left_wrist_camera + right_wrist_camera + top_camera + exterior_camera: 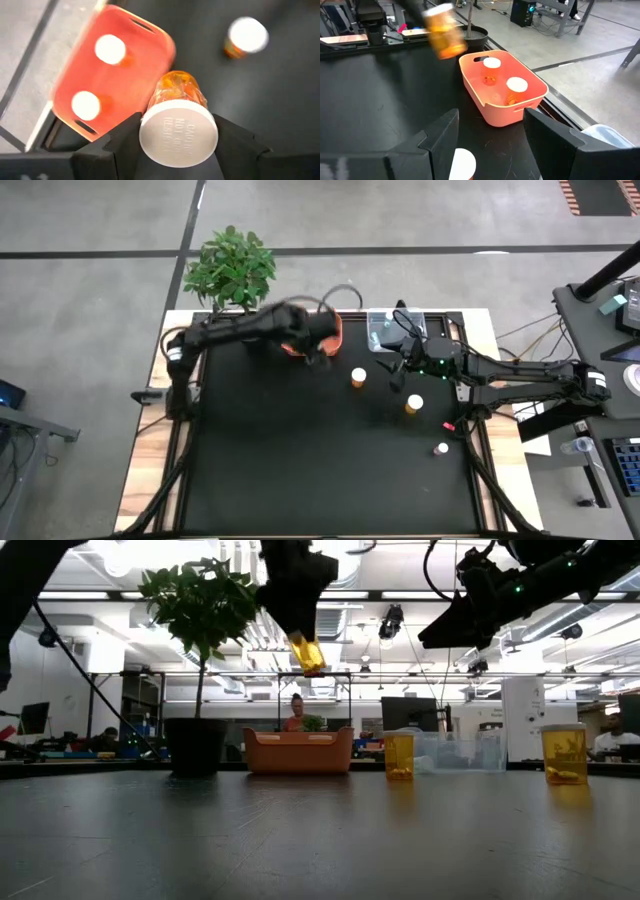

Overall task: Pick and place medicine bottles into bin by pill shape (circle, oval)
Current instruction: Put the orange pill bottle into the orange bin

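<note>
- High view: a matte black table. The left gripper (pixel 318 348) hangs at the near edge of a coral plastic bin (pixel 336 330) at the table's back, beside a clear plastic bin (pixel 381 330). The right gripper (pixel 393 368) hovers in front of the clear bin; whether it holds anything cannot be told here. Two amber bottles stand on the table, one (pixel 358 377) near the right gripper, another (pixel 414 403) further left. A tiny white-capped bottle (pixel 441 449) sits well apart from both. A leafy potted plant (pixel 231 270) stands at the back left corner.
- Low view: the left gripper holds a translucent amber cylinder, the held bottle (pixel 306 653), in the air above the coral bin.
- Left wrist view: its dark fingers (pixel 122 142) clamp both sides of the held bottle's round, white, embossed cap (pixel 178 132). Two white-capped bottles (pixel 110 49) stand inside the smooth, round-cornered coral bin.
- Right wrist view: the right gripper's fingers (pixel 442 137) stand apart, empty, above a white cap.
</note>
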`<action>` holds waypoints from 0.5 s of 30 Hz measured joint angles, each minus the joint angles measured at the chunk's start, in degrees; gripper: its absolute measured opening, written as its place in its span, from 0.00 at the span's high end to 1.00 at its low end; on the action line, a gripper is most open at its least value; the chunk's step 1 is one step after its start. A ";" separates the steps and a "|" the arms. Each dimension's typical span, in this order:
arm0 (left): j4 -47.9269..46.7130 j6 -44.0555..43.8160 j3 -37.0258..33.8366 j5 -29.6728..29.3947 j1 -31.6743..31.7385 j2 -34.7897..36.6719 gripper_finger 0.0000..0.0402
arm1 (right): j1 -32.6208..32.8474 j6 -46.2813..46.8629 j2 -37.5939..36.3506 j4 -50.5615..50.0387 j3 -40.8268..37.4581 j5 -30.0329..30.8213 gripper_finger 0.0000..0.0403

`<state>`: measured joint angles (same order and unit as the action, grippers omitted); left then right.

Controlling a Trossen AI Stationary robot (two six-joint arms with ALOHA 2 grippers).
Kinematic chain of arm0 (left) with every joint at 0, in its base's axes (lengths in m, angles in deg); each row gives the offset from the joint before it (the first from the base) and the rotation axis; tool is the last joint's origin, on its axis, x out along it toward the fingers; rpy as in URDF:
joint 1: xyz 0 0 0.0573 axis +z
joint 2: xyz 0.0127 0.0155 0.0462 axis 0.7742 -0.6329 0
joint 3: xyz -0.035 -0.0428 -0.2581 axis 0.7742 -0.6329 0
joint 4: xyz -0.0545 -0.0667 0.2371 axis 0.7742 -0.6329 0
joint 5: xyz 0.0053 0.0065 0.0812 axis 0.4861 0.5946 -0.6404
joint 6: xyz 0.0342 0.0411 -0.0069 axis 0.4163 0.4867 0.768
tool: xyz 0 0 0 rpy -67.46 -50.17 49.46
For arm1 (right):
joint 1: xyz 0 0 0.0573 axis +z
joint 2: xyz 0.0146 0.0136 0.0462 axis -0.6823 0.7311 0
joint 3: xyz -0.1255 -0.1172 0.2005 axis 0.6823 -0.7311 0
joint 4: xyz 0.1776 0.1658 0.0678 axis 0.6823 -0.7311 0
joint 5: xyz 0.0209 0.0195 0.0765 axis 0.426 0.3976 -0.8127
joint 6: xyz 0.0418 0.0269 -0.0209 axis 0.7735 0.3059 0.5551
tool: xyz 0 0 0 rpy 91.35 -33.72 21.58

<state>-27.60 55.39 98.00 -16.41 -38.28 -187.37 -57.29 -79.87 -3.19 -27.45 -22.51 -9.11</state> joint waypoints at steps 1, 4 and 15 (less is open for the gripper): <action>1.65 1.15 -0.52 0.07 1.62 -0.05 0.51 | -0.02 0.00 0.00 0.00 0.00 0.00 0.47; 4.69 3.23 -1.93 0.61 6.55 -0.44 0.51 | 0.00 -0.28 0.00 0.00 0.00 0.00 0.47; 11.28 4.56 -9.20 9.85 16.80 -0.68 0.51 | -0.01 -0.66 0.00 0.09 0.00 0.00 0.47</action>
<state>-16.32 59.95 88.80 -6.56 -21.49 -188.05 -57.30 -80.53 -3.19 -27.36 -22.51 -9.11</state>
